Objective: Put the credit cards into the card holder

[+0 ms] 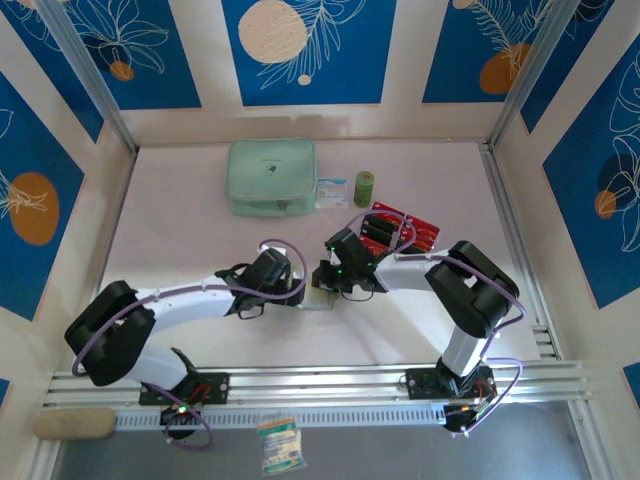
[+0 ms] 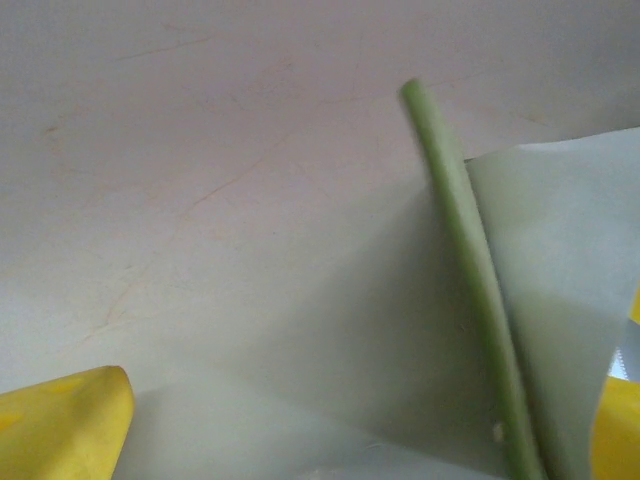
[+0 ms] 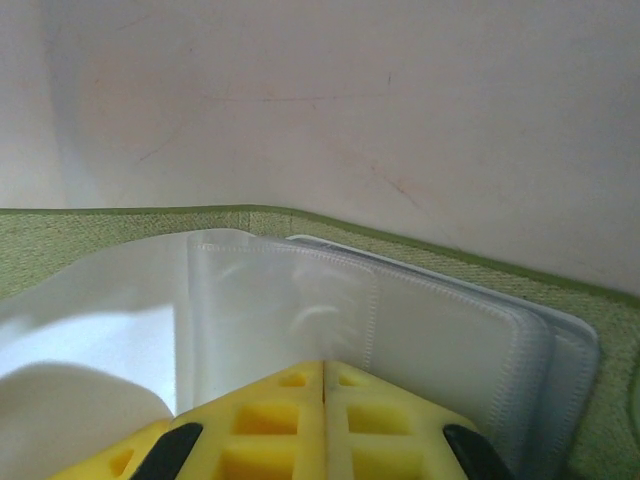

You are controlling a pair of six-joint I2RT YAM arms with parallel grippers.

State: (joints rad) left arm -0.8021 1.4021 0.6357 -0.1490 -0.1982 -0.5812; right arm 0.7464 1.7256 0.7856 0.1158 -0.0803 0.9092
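We look steeply down from above and behind the arm bases (image 1: 440, 380), taking in the whole surface (image 1: 180, 200) from well back. Our two wrist views sit very close and low, facing out past their jaws; both share the card holder (image 3: 60, 240), its green edge (image 2: 470, 260) and clear sleeves (image 3: 440, 330).

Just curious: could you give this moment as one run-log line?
left gripper: open, astride card holder edge | right gripper: shut at its clear sleeves | credit cards: piled apart from holder

Blue leaf-print wall panels (image 1: 300, 50); pale tabletop (image 1: 180, 240); aluminium rail (image 1: 330, 378) front.
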